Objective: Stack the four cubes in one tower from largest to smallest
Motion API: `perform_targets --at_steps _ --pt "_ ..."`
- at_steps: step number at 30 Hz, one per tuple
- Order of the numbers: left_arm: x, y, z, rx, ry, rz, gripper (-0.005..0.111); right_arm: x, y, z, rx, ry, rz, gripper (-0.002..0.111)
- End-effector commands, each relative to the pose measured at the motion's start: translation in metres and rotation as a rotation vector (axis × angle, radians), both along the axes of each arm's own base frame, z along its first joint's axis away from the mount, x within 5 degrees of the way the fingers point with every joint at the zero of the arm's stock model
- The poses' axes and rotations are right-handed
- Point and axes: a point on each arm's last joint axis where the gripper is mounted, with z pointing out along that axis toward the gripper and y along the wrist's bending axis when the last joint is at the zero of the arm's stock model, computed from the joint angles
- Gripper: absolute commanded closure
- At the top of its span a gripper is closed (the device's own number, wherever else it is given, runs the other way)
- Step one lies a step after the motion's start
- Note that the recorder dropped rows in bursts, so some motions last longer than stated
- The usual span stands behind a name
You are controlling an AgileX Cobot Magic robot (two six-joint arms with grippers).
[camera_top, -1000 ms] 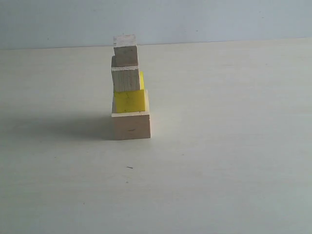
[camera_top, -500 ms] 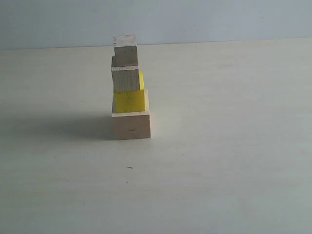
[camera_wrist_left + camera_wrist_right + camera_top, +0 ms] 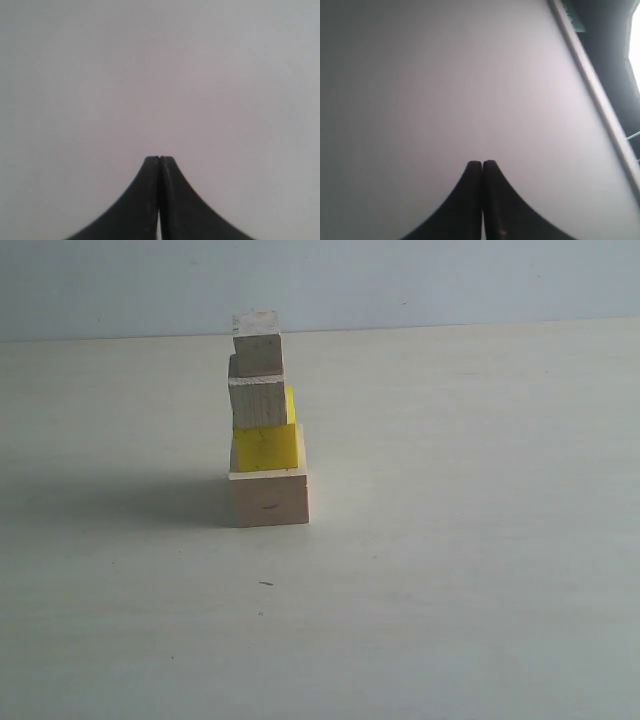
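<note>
Pale wood-grain table (image 3: 480,540) w/ plain grey-blue wall (image 3: 450,280) behind, soft light.

A pale, cream-coloured worktop (image 3: 470,540) fills most of the exterior view, meeting a plain blue-grey wall (image 3: 420,280) at the back. A tiny dark speck (image 3: 265,583) lies on its near part.

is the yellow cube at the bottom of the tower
No, the yellow cube rests on the large wood cube, which is the base.
</note>
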Motion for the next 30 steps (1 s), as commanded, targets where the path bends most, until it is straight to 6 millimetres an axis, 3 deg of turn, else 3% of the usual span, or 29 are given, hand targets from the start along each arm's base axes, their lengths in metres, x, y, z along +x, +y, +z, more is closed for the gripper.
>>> perform_targets --at_steps 1,6,11,13,19,24,30 --pt "-0.010 0.001 0.002 -0.015 -0.031 -0.012 0.107 0.018 0.032 -0.008 -0.226 -0.028 0.156 0.108" --pt "-0.010 -0.002 0.001 -0.015 -0.029 -0.052 0.107 0.043 0.067 -0.033 -0.452 -0.009 0.324 0.108" --pt "-0.003 -0.003 -0.011 0.001 0.022 -0.048 0.107 0.078 0.088 -0.063 -0.446 0.133 0.492 0.108" --pt "0.005 -0.005 -0.026 -0.025 0.073 -0.067 0.107 0.095 0.095 -0.083 -0.423 0.226 0.538 0.108" --pt "0.024 -0.013 -0.069 -0.037 0.200 -0.133 0.107 0.119 0.105 -0.128 -0.291 0.407 0.685 0.108" --pt "0.032 -0.016 -0.094 -0.025 0.273 -0.149 0.107 0.122 0.106 -0.136 -0.266 0.436 0.696 0.108" --pt "0.033 -0.016 -0.098 -0.025 0.286 -0.145 0.107 0.122 0.107 -0.135 -0.252 0.432 0.717 0.108"
